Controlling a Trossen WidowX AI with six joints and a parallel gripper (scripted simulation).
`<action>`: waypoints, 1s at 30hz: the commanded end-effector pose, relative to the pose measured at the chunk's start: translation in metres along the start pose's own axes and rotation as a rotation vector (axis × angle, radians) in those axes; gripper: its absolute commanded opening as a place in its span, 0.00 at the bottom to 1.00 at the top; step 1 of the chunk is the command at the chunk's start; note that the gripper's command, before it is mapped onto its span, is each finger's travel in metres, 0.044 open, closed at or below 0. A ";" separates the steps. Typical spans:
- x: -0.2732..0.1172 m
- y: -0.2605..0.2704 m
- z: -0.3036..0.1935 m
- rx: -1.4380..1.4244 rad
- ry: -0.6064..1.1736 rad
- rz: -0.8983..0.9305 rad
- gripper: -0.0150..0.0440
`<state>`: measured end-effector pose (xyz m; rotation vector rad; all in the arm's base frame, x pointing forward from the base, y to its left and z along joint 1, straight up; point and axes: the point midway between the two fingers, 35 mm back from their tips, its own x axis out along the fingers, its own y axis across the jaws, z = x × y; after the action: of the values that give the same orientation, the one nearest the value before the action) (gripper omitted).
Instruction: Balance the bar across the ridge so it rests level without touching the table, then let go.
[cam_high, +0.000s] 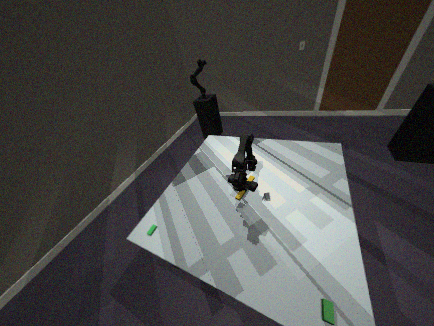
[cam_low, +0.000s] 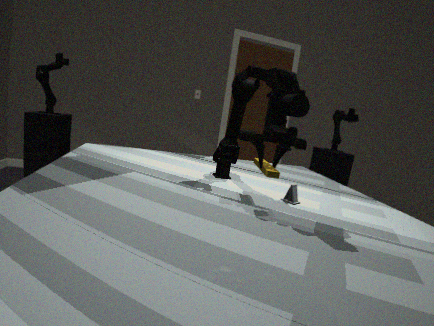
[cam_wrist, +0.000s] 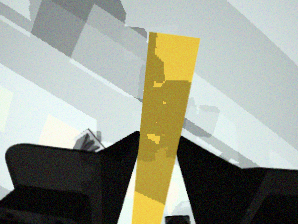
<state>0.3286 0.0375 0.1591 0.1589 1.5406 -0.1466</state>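
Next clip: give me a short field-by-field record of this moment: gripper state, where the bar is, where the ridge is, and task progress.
gripper: shut on the bar
bar: yellow bar, held near its middle, lifted off the table
ridge: small grey ridge standing on the table, apart from the bar, nearer the exterior camera
contact bar and ridge: none
other things: two green markers near the table edges
task progress: bar picked up, not yet set across the ridge, not released
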 end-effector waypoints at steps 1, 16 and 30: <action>-0.001 0.016 -0.005 -0.093 -0.003 0.000 0.25; -0.002 0.070 -0.026 -0.370 -0.002 0.004 0.25; -0.003 0.117 -0.052 -0.597 -0.001 0.008 0.25</action>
<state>0.3030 0.1494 0.1591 -0.2613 1.5341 0.2743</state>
